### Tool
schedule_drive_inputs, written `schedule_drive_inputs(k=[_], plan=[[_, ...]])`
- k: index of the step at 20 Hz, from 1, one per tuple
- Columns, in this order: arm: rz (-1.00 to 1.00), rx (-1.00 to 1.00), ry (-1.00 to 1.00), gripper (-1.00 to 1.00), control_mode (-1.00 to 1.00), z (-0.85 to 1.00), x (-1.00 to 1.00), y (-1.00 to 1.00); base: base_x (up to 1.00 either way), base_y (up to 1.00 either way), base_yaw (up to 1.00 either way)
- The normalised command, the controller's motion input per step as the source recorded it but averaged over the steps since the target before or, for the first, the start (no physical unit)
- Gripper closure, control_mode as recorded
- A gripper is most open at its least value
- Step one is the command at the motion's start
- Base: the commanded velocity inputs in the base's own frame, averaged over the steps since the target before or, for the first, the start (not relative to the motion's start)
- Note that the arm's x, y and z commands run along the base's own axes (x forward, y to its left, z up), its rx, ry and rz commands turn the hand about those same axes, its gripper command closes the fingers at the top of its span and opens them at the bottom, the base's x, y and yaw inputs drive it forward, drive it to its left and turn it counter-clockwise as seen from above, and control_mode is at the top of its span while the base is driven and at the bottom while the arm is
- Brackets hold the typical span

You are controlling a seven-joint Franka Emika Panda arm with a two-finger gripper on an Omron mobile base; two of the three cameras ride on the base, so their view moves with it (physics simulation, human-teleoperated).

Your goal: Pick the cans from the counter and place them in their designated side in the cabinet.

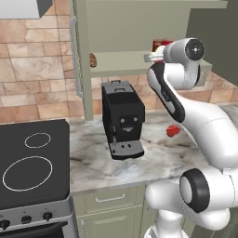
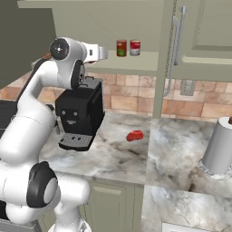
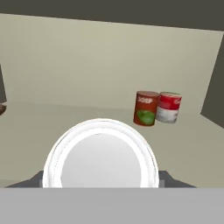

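Observation:
Both cans stand side by side on the cabinet (image 2: 199, 27) shelf (image 3: 192, 144): the dark one with a red-and-green label (image 2: 121, 47) (image 3: 146, 108) on the left, the red one with a white band (image 2: 135, 47) (image 3: 169, 107) a small gap to its right. A red can top (image 1: 158, 45) peeks over my arm. My gripper (image 2: 104, 53) (image 1: 148, 57) hovers at shelf height, short of the cans and to their left. It is open, its dark fingertips (image 3: 38, 179) spread wide with a round white object between them. The marbled counter (image 1: 153, 160) (image 2: 118, 158) lies below.
A black coffee machine (image 1: 122, 118) (image 2: 79, 115) stands on the counter under the shelf. A small red lumpy object (image 1: 173, 131) (image 2: 134, 135) lies beside it. A paper towel roll (image 2: 219, 147) is far right, the stovetop (image 1: 32, 162) far left. The open door's bar handle (image 2: 174, 54) hangs right of the shelf.

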Motion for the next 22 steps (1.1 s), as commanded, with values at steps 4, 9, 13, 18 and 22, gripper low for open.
schedule_drive_inputs(k=[4, 9, 13, 18, 22], plan=[[0.00, 0.00, 0.01, 1.00, -1.00, -0.01, 0.32, 0.00, 0.00, 0.00, 0.00], [0.00, 0.00, 0.01, 1.00, -1.00, -0.06, 0.29, 0.00, 0.00, 0.00, 0.00], [0.00, 0.00, 0.01, 1.00, -1.00, -0.05, 0.26, 0.00, 0.00, 0.00, 0.00], [0.00, 0.00, 0.00, 1.00, -1.00, -0.07, 0.25, 0.00, 0.00, 0.00, 0.00], [0.00, 0.00, 0.00, 1.00, -1.00, -0.01, 0.21, -0.01, 0.00, 0.00, 0.00]])
